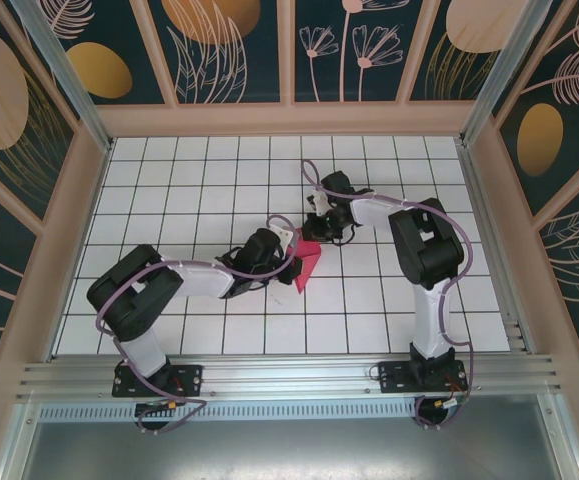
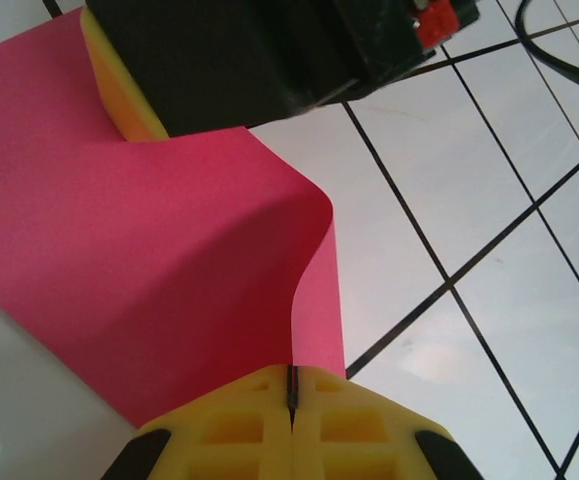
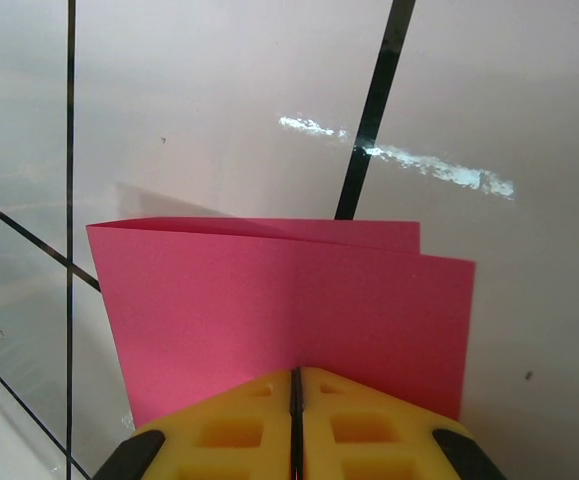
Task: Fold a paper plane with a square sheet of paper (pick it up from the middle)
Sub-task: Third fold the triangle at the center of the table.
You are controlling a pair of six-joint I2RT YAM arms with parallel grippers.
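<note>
**Top view:** the sheet of paper (image 1: 307,266) is folded, magenta, near desk centre. It sits between the left tool (image 1: 289,262) and the right tool (image 1: 317,235). Both arms reach inward to it. Open tiles lie all round: wide room left, right & on the far side. The desk (image 1: 169,180) is white tile w/ black grid lines. Floral wall panels (image 1: 229,50) box it on three sides, and an aluminium rail (image 1: 289,372) runs along the near edge.

**Left wrist:** we see the left tool's yellow fingers (image 2: 244,440) pressed together, clamping the sheet's near edge. The paper bows away in a soft S-curve, its right edge free and curling above bare tile. At top, the right tool's black body w/ a yellow pad (image 2: 119,95) meets the sheet's far end. Clear tiles to the right.

**Right wrist:** the right tool's fingers are closed tight on the sheet, which stands doubled. We count two layers, top edges slightly offset, the rear one peeking out upper right. Both upper corners are free. The paper's shadow falls on the desk behind, plus a glare streak.
</note>
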